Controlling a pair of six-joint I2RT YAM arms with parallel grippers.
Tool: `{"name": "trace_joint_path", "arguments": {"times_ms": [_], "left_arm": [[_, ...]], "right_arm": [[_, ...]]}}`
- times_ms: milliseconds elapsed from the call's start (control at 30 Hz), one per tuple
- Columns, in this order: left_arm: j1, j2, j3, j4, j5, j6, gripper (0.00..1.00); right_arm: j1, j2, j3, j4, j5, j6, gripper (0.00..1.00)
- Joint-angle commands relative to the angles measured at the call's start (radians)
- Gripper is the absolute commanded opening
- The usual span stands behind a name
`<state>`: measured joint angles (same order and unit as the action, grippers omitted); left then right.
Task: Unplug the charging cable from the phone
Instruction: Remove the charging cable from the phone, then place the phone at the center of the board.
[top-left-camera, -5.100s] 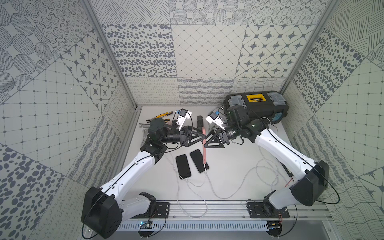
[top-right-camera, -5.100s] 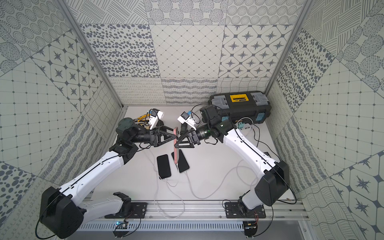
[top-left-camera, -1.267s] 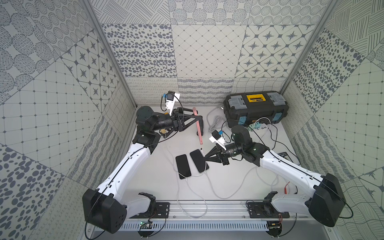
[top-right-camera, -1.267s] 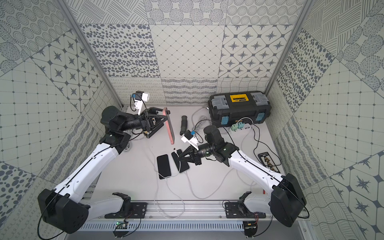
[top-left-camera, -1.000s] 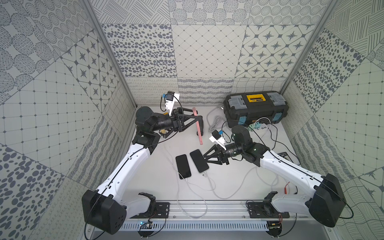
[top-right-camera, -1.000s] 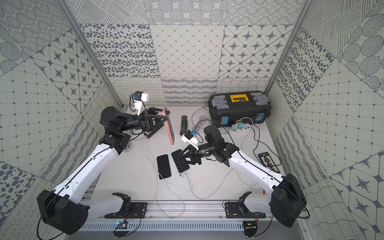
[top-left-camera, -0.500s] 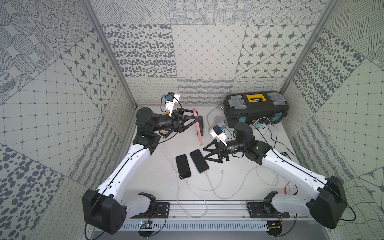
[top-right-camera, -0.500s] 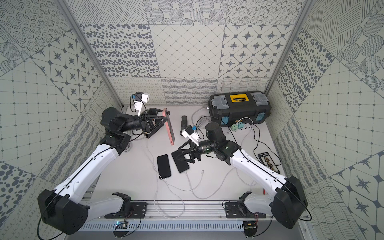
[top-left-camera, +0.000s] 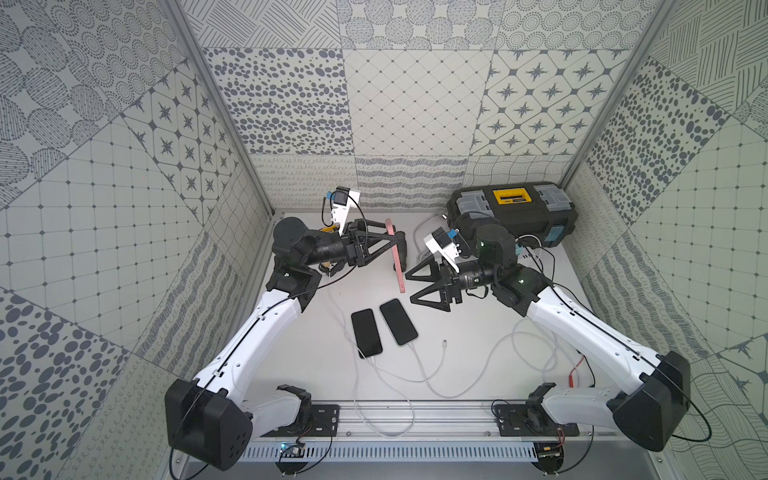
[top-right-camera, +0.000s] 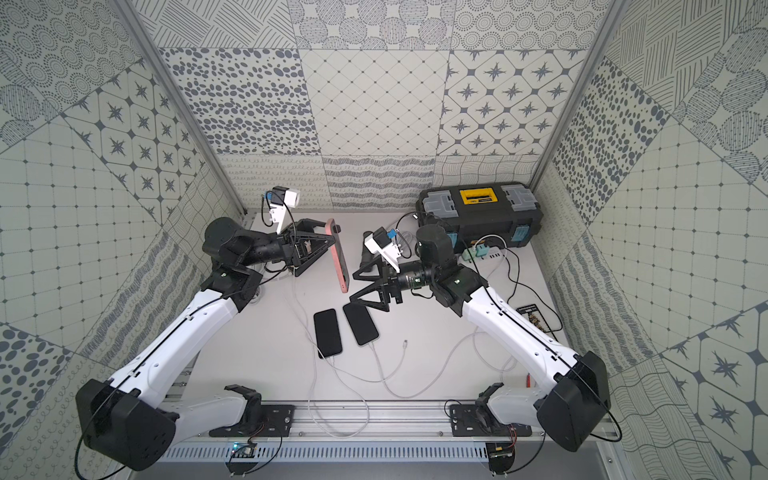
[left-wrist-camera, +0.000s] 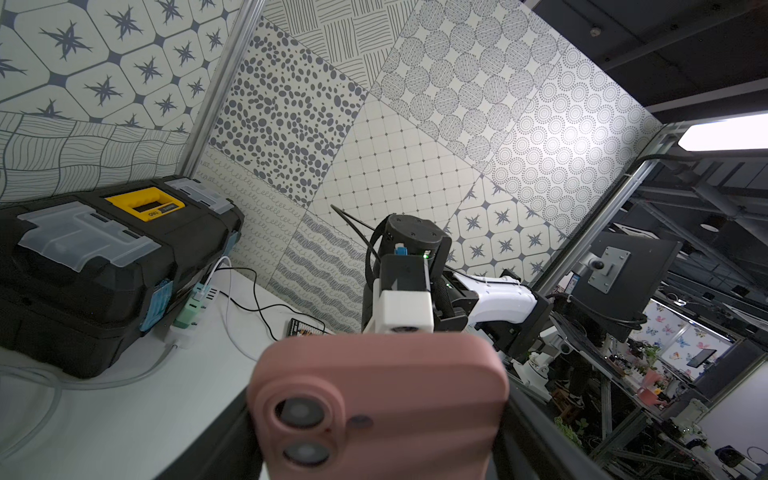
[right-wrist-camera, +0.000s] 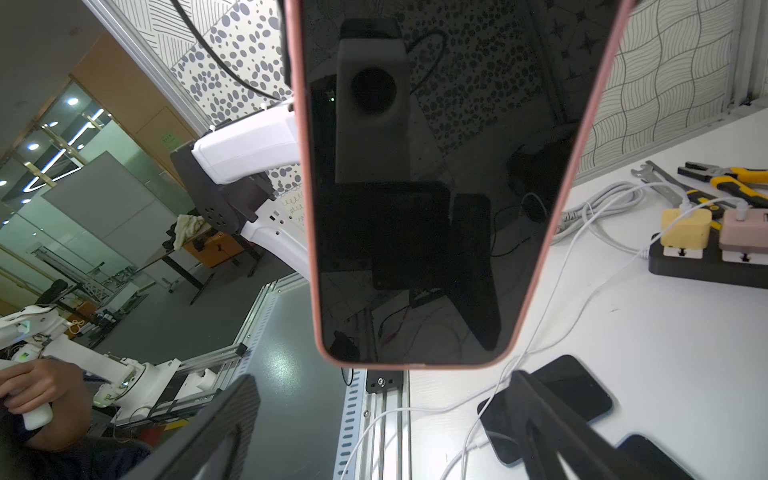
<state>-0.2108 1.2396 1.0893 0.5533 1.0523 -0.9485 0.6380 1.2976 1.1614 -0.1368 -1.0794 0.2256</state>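
Note:
My left gripper (top-left-camera: 392, 245) is shut on a pink-cased phone (top-left-camera: 400, 262), holding it on edge above the table; the left wrist view shows its back and two lenses (left-wrist-camera: 378, 399). Its dark screen (right-wrist-camera: 436, 187) faces my right wrist camera, and its lower end has no plug in it. The white charging cable's loose plug (top-left-camera: 444, 343) lies on the table, also visible in a top view (top-right-camera: 404, 343). My right gripper (top-left-camera: 409, 287) stands open and empty just right of the phone's lower end, its fingers (right-wrist-camera: 552, 428) wide apart.
Two black phones (top-left-camera: 366, 332) (top-left-camera: 398, 322) lie face up mid-table, each with a white cable plugged in. A black toolbox (top-left-camera: 513, 208) stands at the back right with a power strip (top-right-camera: 482, 251) beside it. Hand tools (right-wrist-camera: 723, 178) lie at the back left.
My right gripper opened and let go of the cable plug, which now lies on the table. The right arm rose from beside the black phones toward the pink phone. The left arm rose and moved aside earlier, then stayed put.

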Motion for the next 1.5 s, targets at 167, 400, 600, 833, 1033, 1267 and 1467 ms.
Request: {"name": "trace_joint_path", "arguments": {"times_ms": [167, 400, 600, 833, 1033, 1267, 1467], "left_arm": [[0.018, -0.002, -0.002, 0.148, 0.018, -0.039, 0.00], [0.019, -0.005, -0.002, 0.148, 0.022, -0.040, 0.00], [0.018, -0.006, -0.010, 0.150, 0.021, -0.040, 0.00], [0.018, -0.005, -0.013, 0.163, 0.022, -0.053, 0.00], [0.018, -0.003, -0.024, 0.172, 0.022, -0.058, 0.00], [0.018, -0.003, -0.025, 0.179, 0.023, -0.066, 0.00], [0.017, -0.002, -0.029, 0.181, 0.025, -0.067, 0.00]], "right_arm": [[-0.006, 0.070, 0.093, 0.032, -0.013, 0.009, 0.97], [-0.006, 0.096, 0.123, 0.032, -0.002, 0.011, 0.97], [-0.005, 0.114, 0.140, 0.039, -0.004, 0.027, 0.97], [-0.006, 0.122, 0.140, 0.088, -0.010, 0.070, 0.97], [-0.003, 0.139, 0.117, 0.235, -0.037, 0.178, 0.97], [0.006, 0.163, 0.140, 0.230, -0.041, 0.182, 0.97], [0.017, 0.182, 0.166, 0.203, -0.039, 0.175, 0.97]]}}
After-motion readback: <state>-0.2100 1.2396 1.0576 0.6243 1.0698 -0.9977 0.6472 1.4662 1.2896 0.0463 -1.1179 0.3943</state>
